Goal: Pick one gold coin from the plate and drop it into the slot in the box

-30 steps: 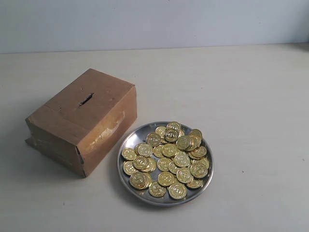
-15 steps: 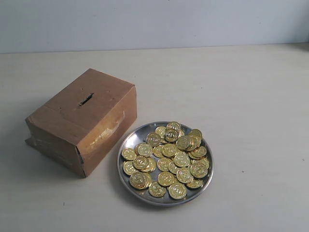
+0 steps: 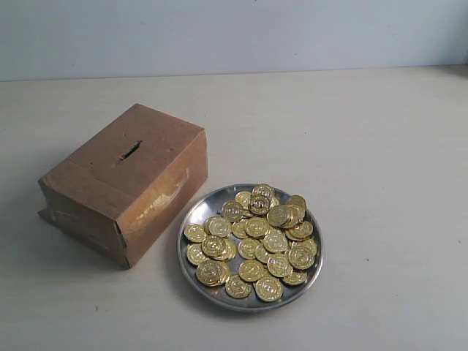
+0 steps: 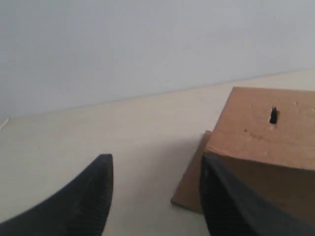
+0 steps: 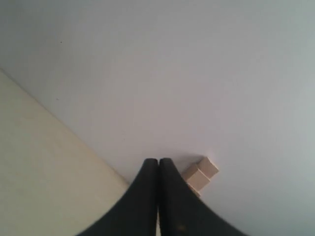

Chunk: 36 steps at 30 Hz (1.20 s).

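The brown cardboard box (image 3: 124, 179) lies on the table at the left, with its dark slot (image 3: 130, 151) on the top face. Just right of it sits the shiny silver plate (image 3: 191, 219), heaped with several gold coins (image 3: 256, 238). Neither gripper shows in the exterior view. In the left wrist view my left gripper (image 4: 156, 164) is open and empty, with the box (image 4: 261, 142) and its slot (image 4: 273, 115) beyond one fingertip. In the right wrist view my right gripper (image 5: 158, 163) is shut with nothing between its fingers, facing a pale wall.
The pale table (image 3: 365, 146) stretches around the box and plate to a light wall at the back. A small beige block fitting (image 5: 201, 176) sits on the wall beside the right fingers.
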Each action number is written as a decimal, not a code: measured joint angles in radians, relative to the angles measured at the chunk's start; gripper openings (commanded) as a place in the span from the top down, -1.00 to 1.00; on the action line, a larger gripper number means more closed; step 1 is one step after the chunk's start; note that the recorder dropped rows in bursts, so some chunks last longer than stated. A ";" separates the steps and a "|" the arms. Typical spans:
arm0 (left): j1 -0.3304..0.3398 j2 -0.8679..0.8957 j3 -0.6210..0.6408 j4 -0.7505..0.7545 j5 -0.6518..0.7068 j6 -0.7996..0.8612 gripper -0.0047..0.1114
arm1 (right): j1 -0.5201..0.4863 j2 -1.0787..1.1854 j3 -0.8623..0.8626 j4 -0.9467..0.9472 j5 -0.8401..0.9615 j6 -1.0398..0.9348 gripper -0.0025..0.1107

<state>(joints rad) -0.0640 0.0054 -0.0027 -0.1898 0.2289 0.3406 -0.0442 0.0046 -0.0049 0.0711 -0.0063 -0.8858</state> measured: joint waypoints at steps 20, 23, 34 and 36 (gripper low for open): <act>0.000 0.000 0.000 0.000 0.130 0.000 0.01 | 0.000 0.000 0.000 0.001 0.249 0.000 0.96; 0.000 0.000 0.000 0.000 0.132 0.000 0.01 | 0.000 0.000 0.000 0.001 0.249 0.000 0.96; 0.000 0.000 0.000 0.000 0.137 0.000 0.82 | 0.000 0.000 0.000 0.001 0.280 0.000 0.96; 0.000 0.000 0.000 0.000 0.137 0.000 0.90 | 0.000 0.000 0.000 0.001 0.280 0.000 0.96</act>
<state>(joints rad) -0.0640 0.0054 -0.0027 -0.1898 0.3662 0.3406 -0.0442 0.0046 -0.0049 0.0724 0.2734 -0.8858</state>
